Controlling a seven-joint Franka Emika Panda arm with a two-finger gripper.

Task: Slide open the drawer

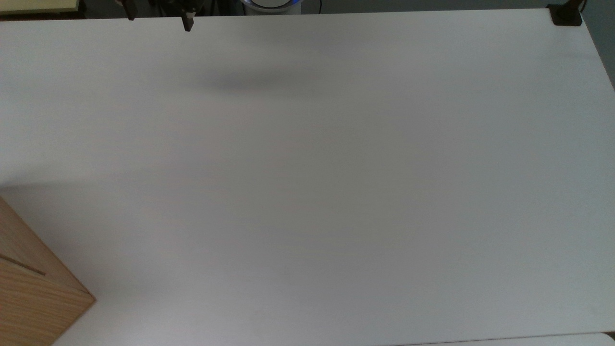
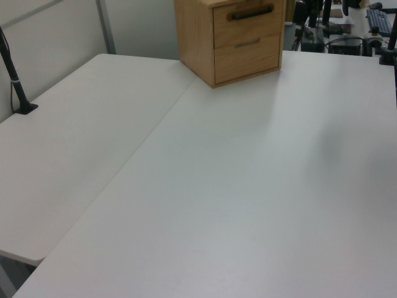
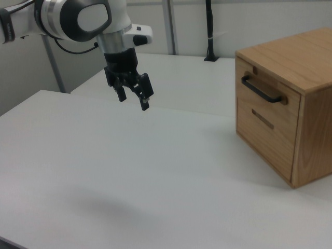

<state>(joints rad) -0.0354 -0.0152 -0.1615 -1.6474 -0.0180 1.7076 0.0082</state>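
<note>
Wooden drawer (image 3: 265, 89) closed, tool (image 3: 133, 96) well apart

Lab: white tables (image 2: 205, 186), clamped camera poles (image 2: 12, 74), partition walls (image 3: 249, 21).

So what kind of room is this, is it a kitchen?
No, probably a robot lab. A white robot arm with a black gripper hangs over a bare white table, a small wooden drawer cabinet sits on it, and black camera poles are clamped to the edges.
</note>
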